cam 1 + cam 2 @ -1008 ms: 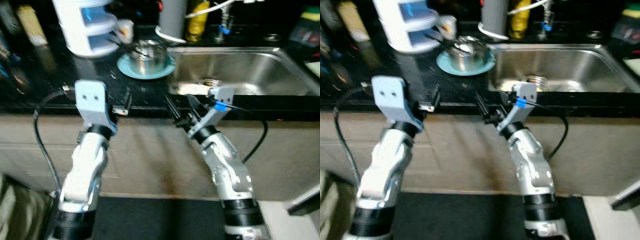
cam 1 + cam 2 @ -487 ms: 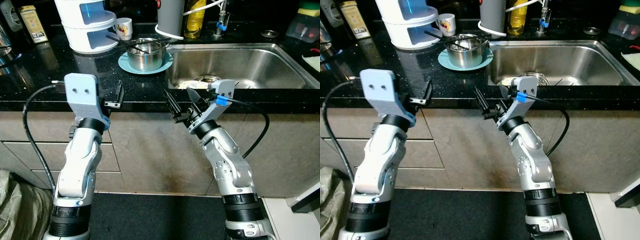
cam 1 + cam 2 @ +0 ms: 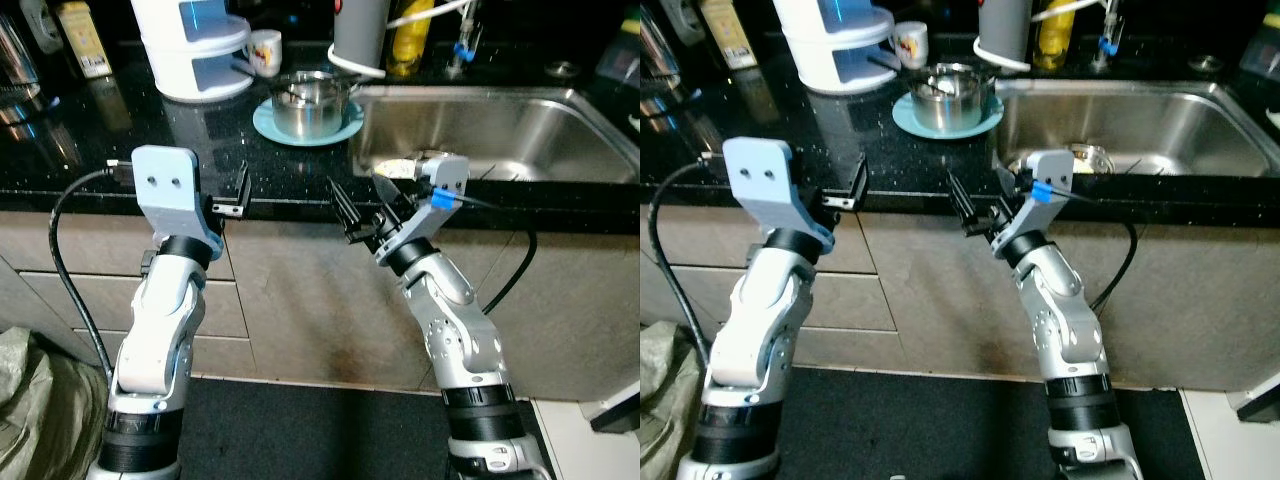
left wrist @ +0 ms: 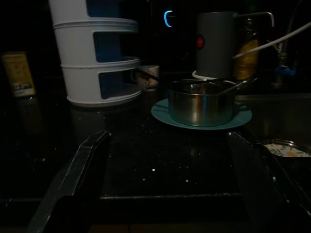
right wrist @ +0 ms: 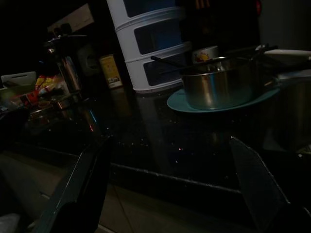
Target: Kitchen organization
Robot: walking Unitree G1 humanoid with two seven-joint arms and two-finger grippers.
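A steel pot (image 3: 308, 100) with utensils in it stands on a teal plate (image 3: 345, 127) on the black counter (image 3: 90, 150), just left of the steel sink (image 3: 500, 130). Both arms are raised in front of the counter's front edge. My left gripper (image 3: 238, 195) is open and empty, level with the edge and short of the pot. My right gripper (image 3: 366, 212) is open and empty too, below the sink's near left corner. In the left wrist view its fingers (image 4: 73, 179) frame the pot (image 4: 201, 102). The right wrist view has the pot (image 5: 218, 87) ahead past the counter edge.
A white tiered holder (image 3: 195, 45), a mug (image 3: 265, 50), a grey cylinder (image 3: 360, 35) and a yellow bottle (image 3: 412, 40) line the back of the counter. A small patterned dish (image 4: 286, 148) lies in the sink. Cabinet fronts (image 3: 290, 290) are below, a bag (image 3: 30, 400) at the lower left.
The whole view has shifted and sharpened, so the camera moved. Both arms keep the same raised pose with open fingers.
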